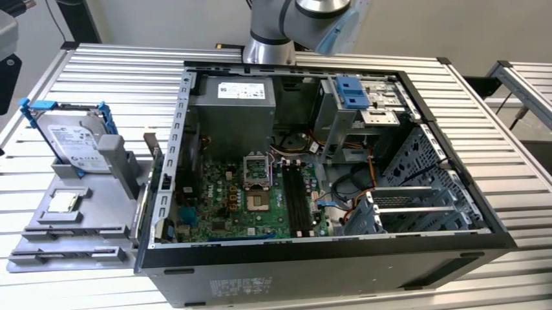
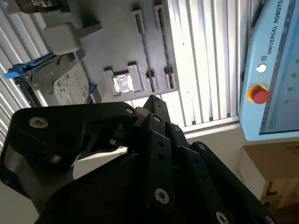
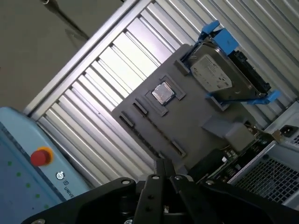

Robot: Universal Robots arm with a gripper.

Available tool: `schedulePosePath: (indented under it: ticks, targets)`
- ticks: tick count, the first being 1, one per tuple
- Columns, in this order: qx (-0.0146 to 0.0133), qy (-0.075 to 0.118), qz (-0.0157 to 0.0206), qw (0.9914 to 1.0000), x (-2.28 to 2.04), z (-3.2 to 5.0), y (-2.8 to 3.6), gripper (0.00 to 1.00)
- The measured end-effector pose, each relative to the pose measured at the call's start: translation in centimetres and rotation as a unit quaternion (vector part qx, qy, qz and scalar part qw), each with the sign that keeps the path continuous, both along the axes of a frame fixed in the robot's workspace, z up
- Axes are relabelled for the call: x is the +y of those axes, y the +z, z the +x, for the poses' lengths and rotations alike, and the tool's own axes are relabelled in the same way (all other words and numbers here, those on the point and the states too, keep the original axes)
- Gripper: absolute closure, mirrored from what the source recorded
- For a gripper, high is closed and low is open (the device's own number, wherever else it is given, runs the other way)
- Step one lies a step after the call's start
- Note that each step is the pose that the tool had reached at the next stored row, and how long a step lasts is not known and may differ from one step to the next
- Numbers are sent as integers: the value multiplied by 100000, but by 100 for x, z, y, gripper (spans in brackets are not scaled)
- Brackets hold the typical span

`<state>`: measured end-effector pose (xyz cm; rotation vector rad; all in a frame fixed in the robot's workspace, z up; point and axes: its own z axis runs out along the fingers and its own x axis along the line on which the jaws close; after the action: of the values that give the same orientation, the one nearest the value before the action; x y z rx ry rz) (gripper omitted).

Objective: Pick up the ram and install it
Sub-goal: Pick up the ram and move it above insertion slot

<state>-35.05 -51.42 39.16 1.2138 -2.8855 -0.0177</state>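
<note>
Your claw [image 3: 162, 162] hangs high above the grey tray [image 3: 187, 126]. In the first wrist view its fingers are drawn together with nothing gripped between them. In the exterior view the arm [image 1: 285, 29] stands at the far edge of the slatted desk [image 1: 112, 77], behind the open computer case [image 1: 328, 258].

The ram [image 1: 294, 194] appears to sit on the grey tray. It is a dark narrow stick standing in the long holders at the tray's near end, on the exterior view's left. You cannot tell from here how deeply it is seated.

The tray lies on the desk right up against the case, on the exterior view's left. At its far end the hard drive [image 1: 77, 145] stands tilted in its blue frame. Nearer, the square silver chip [image 1: 66, 203] lies flat in its recess. In the second wrist view a light-blue pendant [image 2: 275, 70] with a red button lies beyond the desk's edge.
</note>
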Motion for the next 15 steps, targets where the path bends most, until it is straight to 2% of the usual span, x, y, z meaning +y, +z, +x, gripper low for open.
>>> schedulePosePath:
  ticks: [4,7,9,11,13,15]
  targets:
    - [-2,3599,3,99935,0,0,0,100]
    - [-1,6372,0,99797,0,0,0,100]
    - [-2,8137,2,99668,0,0,0,100]
    - [-1,9988,0,99500,0,0,0,100]
    - [-3,11778,-1,99304,0,0,0,100]
    - [-5,13585,1,99073,0,0,0,100]
